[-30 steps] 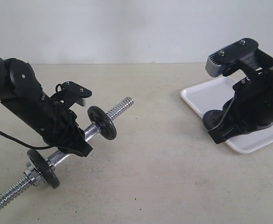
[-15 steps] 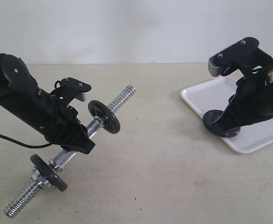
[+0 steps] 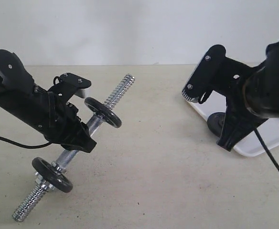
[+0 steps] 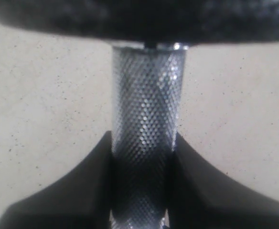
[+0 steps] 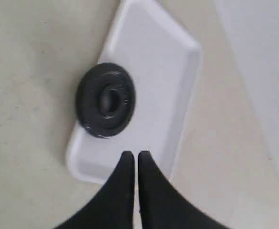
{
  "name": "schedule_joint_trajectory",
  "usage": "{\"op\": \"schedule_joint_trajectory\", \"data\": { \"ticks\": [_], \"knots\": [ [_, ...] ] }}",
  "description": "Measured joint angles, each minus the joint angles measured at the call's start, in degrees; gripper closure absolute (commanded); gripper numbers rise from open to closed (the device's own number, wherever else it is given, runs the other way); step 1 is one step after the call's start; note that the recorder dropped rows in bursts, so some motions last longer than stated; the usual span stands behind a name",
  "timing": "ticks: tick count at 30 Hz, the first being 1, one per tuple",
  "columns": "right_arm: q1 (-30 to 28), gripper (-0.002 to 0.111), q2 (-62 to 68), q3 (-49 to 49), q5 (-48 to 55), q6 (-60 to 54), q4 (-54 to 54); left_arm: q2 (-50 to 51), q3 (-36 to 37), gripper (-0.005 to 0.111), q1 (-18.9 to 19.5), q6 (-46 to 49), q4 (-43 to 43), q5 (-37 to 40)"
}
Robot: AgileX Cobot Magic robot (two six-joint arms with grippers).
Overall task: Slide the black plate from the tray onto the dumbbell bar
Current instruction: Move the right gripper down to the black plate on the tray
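On the tray (image 5: 163, 62), the round, holed black plate (image 5: 88, 102) lies near the closed right hand (image 5: 135, 155); the left hand (image 3: 76, 139) grips the dumbbell bar (image 4: 146, 95).

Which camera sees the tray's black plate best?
Right wrist view: the whole black plate, hole included, on the tray. The exterior view shows only part, behind the right arm; the left wrist view, none.

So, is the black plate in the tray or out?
Mostly in. The black plate lies partly over the tray's rim; the shut right gripper is clear of it.
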Motion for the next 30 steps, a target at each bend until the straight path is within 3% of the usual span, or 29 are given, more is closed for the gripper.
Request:
{"op": "schedule_joint_trajectory", "data": {
  "ticks": [9,14,21,30],
  "knots": [
    [11.03,0.109,0.00,8.48,11.43,24.98,-24.69,0.00,0.00,0.102,0.00,0.00,0.00,0.00],
    [15.05,0.109,0.00,15.94,19.24,35.14,-32.83,0.00,0.00,0.102,0.00,0.00,0.00,0.00],
    [18.47,0.109,0.00,19.50,20.87,44.27,-34.96,0.00,0.00,0.102,0.00,0.00,0.00,0.00],
    [18.59,0.109,2.06,19.86,20.64,45.42,-33.96,0.00,0.00,0.102,0.00,0.00,0.00,0.00]
  ]
}}
